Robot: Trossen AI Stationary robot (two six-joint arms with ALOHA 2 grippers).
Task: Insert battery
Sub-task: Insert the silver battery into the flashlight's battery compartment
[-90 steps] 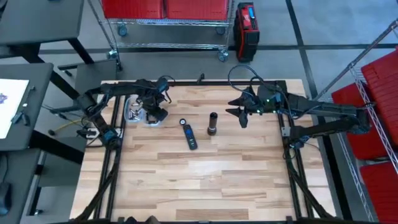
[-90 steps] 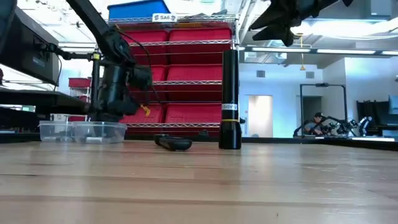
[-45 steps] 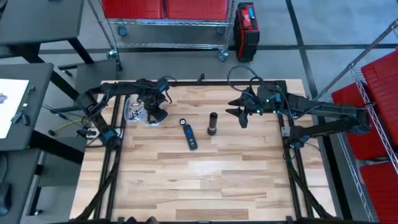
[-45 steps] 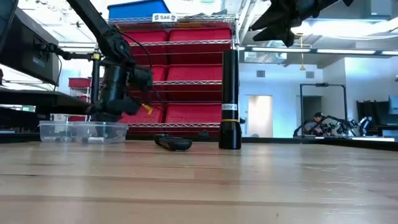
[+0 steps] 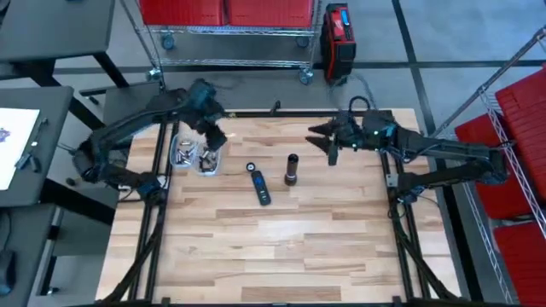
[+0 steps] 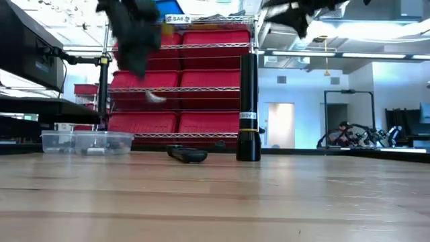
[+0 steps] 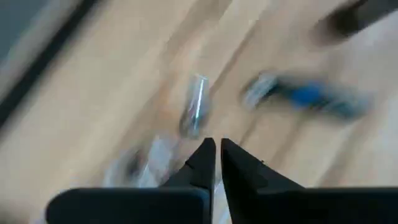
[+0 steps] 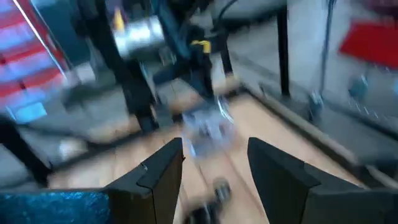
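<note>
**A:** Nearest the front edge of the table lies a dark, blue-marked handheld piece (image 5: 260, 188), flat and out of the way. Just behind it, mid-table, the flashlight body (image 5: 292, 169) stands upright with its open end up, I'd judge so a cell can drop straight in.

**B:** And the small round cap (image 5: 251, 168) sits beside it, off the tube, so the mouth is clear.

**A:** Toward the far left corner is the clear tray (image 6: 87, 142), with small metallic pieces inside. I take those for the batteries.

**B:** The left gripper (image 5: 215, 138) hangs above that tray, fingers drawn almost together. There's a silvery blur at the tips, but I can't say it's a battery.

**A:** The right gripper (image 5: 328, 141) is near the far edge, raised, with its fingers spread wide and holding nothing. It's waiting beside the tube, probably to steady it.
</note>
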